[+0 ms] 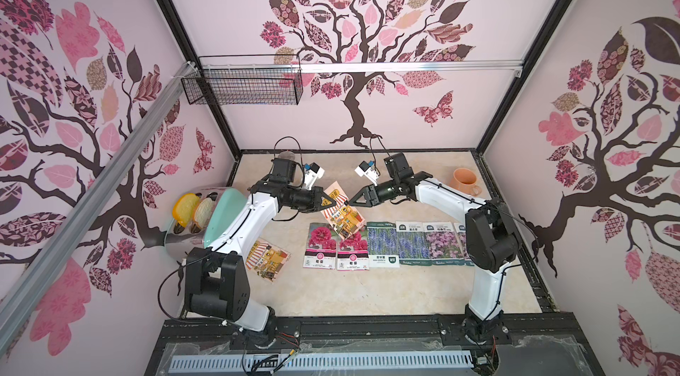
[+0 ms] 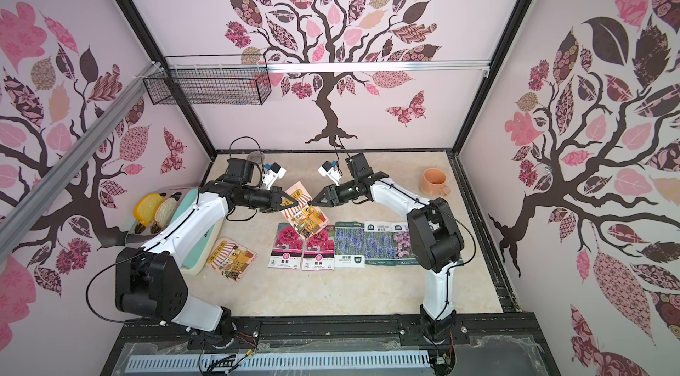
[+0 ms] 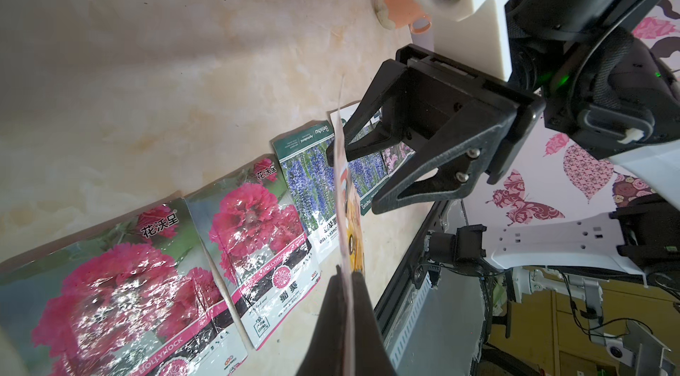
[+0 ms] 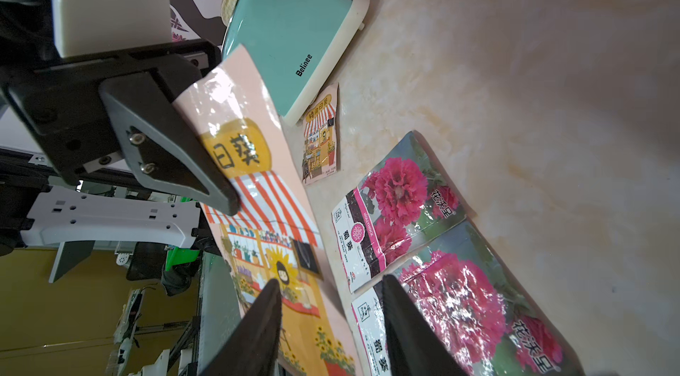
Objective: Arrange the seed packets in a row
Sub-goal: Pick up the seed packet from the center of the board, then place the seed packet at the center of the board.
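An orange cartoon-shop seed packet (image 1: 340, 214) (image 2: 303, 214) hangs tilted above the row, pinched at one edge by my left gripper (image 1: 334, 202) (image 3: 346, 276), which is shut on it. My right gripper (image 1: 351, 201) (image 4: 331, 282) faces it, open, with its jaws apart at the packet's opposite edge. On the table lie two red-pink packets (image 1: 319, 245) (image 1: 352, 250), two lavender packets (image 1: 382, 243) (image 1: 411, 243) and a pink-purple packet (image 1: 439, 243), side by side. Another packet (image 1: 461, 241) is mostly hidden behind the right arm. A second orange packet (image 1: 268, 258) lies apart to the left.
A mint toaster (image 1: 220, 216) with bread slices stands at the left, close to the loose orange packet. An orange mug (image 1: 464, 181) sits at the back right. A wire basket (image 1: 243, 87) hangs on the back wall.
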Action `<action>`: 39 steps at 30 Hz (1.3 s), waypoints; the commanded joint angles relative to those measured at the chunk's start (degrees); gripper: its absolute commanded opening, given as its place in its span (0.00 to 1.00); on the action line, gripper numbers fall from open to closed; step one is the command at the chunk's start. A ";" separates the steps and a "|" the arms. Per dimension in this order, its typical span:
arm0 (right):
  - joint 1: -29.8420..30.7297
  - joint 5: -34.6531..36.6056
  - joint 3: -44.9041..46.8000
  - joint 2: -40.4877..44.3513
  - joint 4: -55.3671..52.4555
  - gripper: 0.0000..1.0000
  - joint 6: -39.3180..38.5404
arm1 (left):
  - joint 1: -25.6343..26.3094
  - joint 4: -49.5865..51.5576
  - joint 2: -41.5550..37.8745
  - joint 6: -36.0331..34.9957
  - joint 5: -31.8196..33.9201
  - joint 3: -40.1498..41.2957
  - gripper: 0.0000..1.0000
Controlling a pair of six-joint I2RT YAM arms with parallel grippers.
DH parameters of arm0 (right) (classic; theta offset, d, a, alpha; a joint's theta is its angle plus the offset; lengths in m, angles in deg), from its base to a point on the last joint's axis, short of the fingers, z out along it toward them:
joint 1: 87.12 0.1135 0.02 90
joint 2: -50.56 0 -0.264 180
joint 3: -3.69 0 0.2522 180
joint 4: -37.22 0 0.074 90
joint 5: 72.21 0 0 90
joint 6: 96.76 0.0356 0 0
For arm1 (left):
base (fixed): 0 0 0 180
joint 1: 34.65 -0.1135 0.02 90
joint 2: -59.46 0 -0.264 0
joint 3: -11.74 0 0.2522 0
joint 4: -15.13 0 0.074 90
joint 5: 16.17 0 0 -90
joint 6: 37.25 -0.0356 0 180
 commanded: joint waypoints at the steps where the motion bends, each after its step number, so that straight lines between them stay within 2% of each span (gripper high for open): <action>1: 1.66 -2.08 -2.45 -1.26 1.28 0.47 0.37 | -0.30 0.69 1.23 -1.46 -1.77 -0.39 0.00; 4: 3.15 -2.14 -3.48 -2.06 0.95 0.43 0.28 | -0.29 1.71 2.43 -2.31 -2.51 -1.35 0.00; 5: 3.51 -1.93 -3.69 -2.33 1.16 0.37 0.50 | -0.25 1.63 2.61 -2.25 -2.52 -1.50 0.00; 8: 4.12 -1.61 -3.72 -2.70 2.78 0.08 2.58 | -0.30 2.00 3.21 -1.84 -1.47 -2.21 0.00; 9: 4.20 -1.21 -3.61 -2.83 3.13 0.02 2.96 | -0.28 2.67 3.39 -2.11 -1.29 -2.61 0.00; 10: 4.25 -1.24 -3.56 -2.92 3.15 0.00 3.15 | -0.24 2.63 3.35 -2.13 -1.31 -2.72 0.00; 13: 4.25 -0.91 -2.66 -2.79 4.41 0.00 4.74 | -0.48 2.10 3.09 -0.58 1.68 -2.73 0.00; 16: 4.33 -0.44 -1.32 -2.15 6.73 0.00 7.87 | -2.25 3.91 3.09 3.59 10.50 -4.23 0.04; 19: 5.14 2.08 -1.14 -1.77 7.56 0.00 11.40 | -7.12 7.33 1.69 10.56 21.70 -4.61 0.07; 22: 6.72 7.07 -0.53 -1.78 10.20 0.00 18.24 | -10.95 8.51 -2.50 15.36 29.69 -2.21 0.09; 24: 8.09 11.12 0.78 -2.42 14.61 0.00 26.05 | -12.64 7.67 -6.30 18.26 35.38 0.96 0.13; 27: 11.18 14.99 3.12 -3.51 22.22 0.00 34.16 | -14.98 5.94 -10.85 19.35 37.43 5.14 0.22; 28: 12.48 15.84 3.50 -3.88 24.43 0.00 35.47 | -15.65 6.30 -11.57 19.73 38.31 5.80 0.23; 30: 15.32 19.70 2.84 -5.08 26.25 0.00 37.40 | -16.75 6.16 -13.09 20.36 40.46 7.73 0.31; 35: 19.54 23.24 -3.72 -10.96 26.13 0.00 39.38 | -18.06 4.57 -15.83 21.86 42.27 11.30 0.32; 39: 20.67 29.37 -3.75 -13.49 31.15 0.00 44.14 | -18.19 4.12 -16.14 22.03 43.27 11.80 0.32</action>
